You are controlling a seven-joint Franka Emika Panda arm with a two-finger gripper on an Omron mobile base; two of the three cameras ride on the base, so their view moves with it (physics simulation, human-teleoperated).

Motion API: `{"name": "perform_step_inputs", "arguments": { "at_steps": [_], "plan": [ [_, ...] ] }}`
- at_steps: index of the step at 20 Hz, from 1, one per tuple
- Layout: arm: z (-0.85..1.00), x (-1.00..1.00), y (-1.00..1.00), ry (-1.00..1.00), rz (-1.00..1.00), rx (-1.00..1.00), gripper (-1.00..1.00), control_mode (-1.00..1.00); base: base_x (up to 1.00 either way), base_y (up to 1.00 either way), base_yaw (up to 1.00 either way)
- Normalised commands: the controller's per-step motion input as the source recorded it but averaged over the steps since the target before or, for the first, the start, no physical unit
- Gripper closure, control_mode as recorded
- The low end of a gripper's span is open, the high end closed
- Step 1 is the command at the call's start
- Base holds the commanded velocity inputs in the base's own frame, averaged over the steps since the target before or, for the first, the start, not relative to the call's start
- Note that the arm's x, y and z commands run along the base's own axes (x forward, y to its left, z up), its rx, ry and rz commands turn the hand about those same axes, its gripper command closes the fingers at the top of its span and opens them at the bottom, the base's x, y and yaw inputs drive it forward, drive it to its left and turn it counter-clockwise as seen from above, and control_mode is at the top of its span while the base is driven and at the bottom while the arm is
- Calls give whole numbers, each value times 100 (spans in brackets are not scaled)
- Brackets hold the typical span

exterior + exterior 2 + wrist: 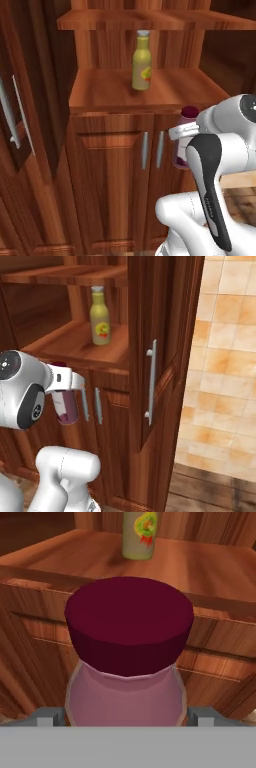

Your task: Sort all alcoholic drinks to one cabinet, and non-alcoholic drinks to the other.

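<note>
My gripper (125, 718) is shut on the maroon bottle (129, 627), whose dark maroon top and pinkish body sit between the two fingertips (46, 717). The bottle (181, 150) hangs upright in the air in front of the cabinet's lower doors, just below the shelf edge, with the gripper (184, 131) around its neck. From the other side the bottle (66, 406) and gripper (67, 381) appear left of the door handles. The mustard-yellow bottle (142, 61) with a grey cap stands upright on the cabinet's open shelf (105, 92), seen too from the right (100, 318) and beyond the held bottle (140, 534).
The reddish-brown cabinet has two shut lower doors with silver bar handles (152, 149). An upper door stands open on the left (22, 115) and another on the right (151, 381). A plank shelf (150, 20) runs above. Tan tiled wall (225, 356) lies to the right.
</note>
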Motion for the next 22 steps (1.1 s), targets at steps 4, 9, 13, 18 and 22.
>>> {"name": "perform_step_inputs", "arguments": {
  "at_steps": [4,9,13,18,22],
  "plan": [
    [0,0,0,0,0,0,100,100,66,18,-18],
    [0,0,0,0,0,0,100,100,12,0,-15],
    [0,0,0,0,0,0,100,100,0,0,-20],
    [11,-2,4,-4,-5,0,100,-100,0,7,-10],
    [51,-1,2,-21,-16,0,100,-100,0,0,0]
  ]
}}
